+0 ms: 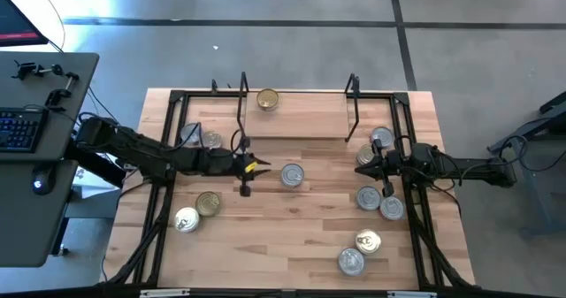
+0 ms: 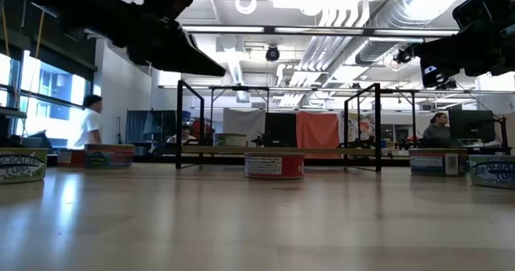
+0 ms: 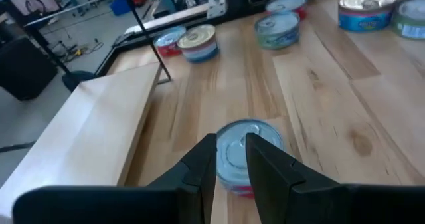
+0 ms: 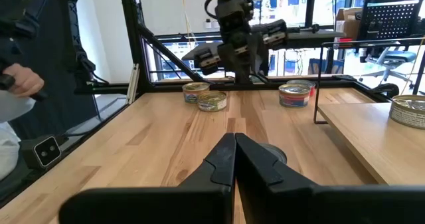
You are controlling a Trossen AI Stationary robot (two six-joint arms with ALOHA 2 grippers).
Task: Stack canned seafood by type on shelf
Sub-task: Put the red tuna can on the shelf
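Note:
The shelf [image 1: 296,121], black rods with a light wooden board, stands at the table's far middle. One gold-lidded tin [image 1: 267,99] rests on its far left part. Other tins stand flat on the table: a silver-lidded one [image 1: 292,175] at the centre, several at the left [image 1: 209,203] and several at the right [image 1: 368,197]. My left gripper [image 1: 263,166] hangs above the table just left of the centre tin [image 3: 242,144], fingers a little apart, holding nothing. My right gripper [image 1: 373,165] is shut and empty, raised among the right-hand tins and pointing left.
A large black frame [image 1: 168,156] runs around the tabletop edges. Bare wood lies at the table's near middle [image 1: 283,236]. A desk with a keyboard [image 1: 18,130] stands left of the table. People show in the room behind [image 2: 88,126].

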